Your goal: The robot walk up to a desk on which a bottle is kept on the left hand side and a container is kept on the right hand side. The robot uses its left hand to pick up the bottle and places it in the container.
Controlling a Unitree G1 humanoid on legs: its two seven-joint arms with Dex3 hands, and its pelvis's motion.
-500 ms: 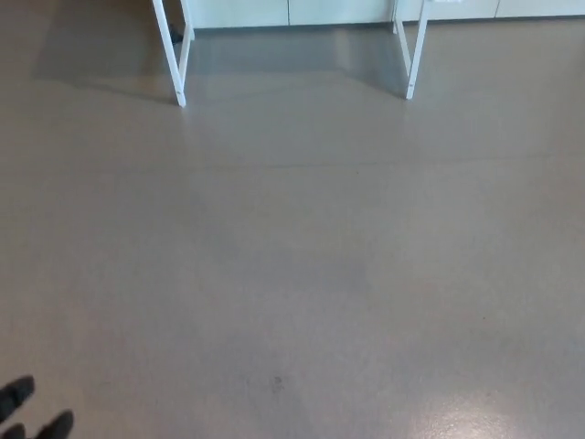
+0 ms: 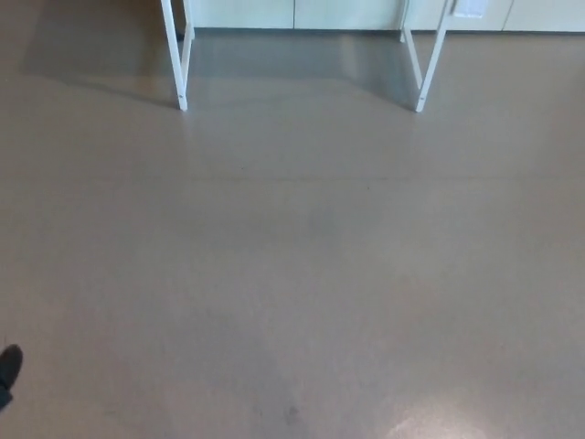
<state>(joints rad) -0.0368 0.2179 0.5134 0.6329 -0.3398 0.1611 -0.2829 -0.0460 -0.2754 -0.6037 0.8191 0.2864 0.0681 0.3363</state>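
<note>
**Approach Under Way, Desk Top Out of Sight**

Head view: most of the picture is a plain grey-brown floor with a soft sheen and a pale glare patch near the bottom edge. At the top stand the thin white metal legs of the desk: one pair on the robot's left and one pair on its right, each pair splayed slightly. Behind them runs a row of pale cabinet fronts along the wall. The legs are well away from the camera, which suggests the robot is at the walking stage and has not reached the desk.

The surface itself lies above the frame, so neither the bottle nor the container can be seen. By the task sentence, the bottle should sit on the left side of that surface and the container on the right, but the picture does not confirm this.

Of the robot, only a small black rounded tip of the left hand shows at the lower left edge, low and beside the body, as fits an arm hanging during a walk. Too little shows to tell whether its fingers are wide, narrow or closed; nothing is seen held. The right hand is not in view. The bottle, wherever it stands up top, is judged well apart from the left hand.
</note>
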